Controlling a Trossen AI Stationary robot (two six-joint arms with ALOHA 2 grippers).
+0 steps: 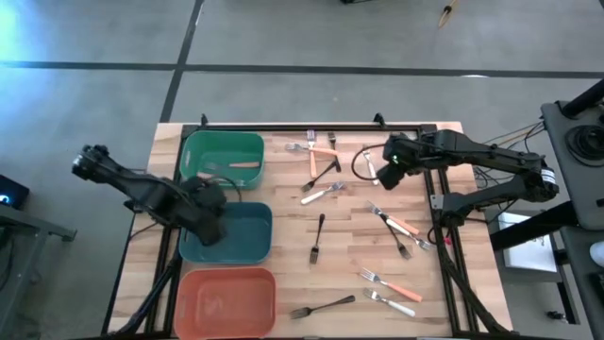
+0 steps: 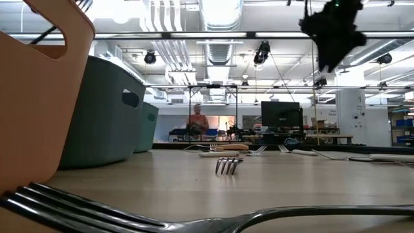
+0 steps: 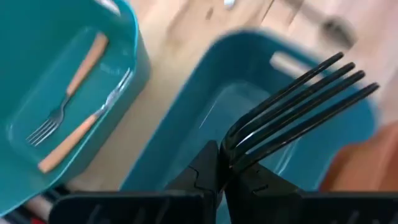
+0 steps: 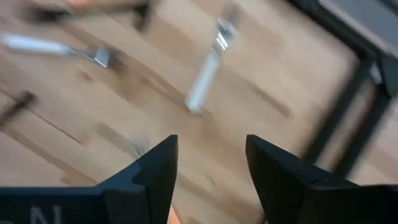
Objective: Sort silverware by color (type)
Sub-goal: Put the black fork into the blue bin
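My left gripper [image 3: 222,167] is shut on an all-black fork [image 3: 298,102] and hangs over the teal bin [image 1: 247,247], near its left wall [image 1: 209,225]. The green bin [image 1: 223,156] holds two orange-handled forks [image 3: 68,99]. My right gripper [image 4: 211,160] is open above the table's far right part [image 1: 392,170], over a white-handled fork [image 4: 205,78] that lies flat on the wood. It also shows high up in the low view [image 2: 333,32]. Black [image 1: 318,236], orange-handled [image 1: 392,285] and white-handled [image 1: 323,194] forks lie scattered on the table. My left gripper pinches the black fork between its two fingers at the neck [image 3: 231,152], just behind the tines. The tines [image 3: 311,93] stick out past the fingertips. The fork is lifted clear above the teal bin; the fingers hide its handle.
The salmon bin [image 1: 226,302] stands at the near left, beside the teal one. A black fork [image 1: 323,307] lies near the table's near edge and fills the low view's foreground [image 2: 194,217]. A black frame [image 1: 311,126] runs along the table's far edge.
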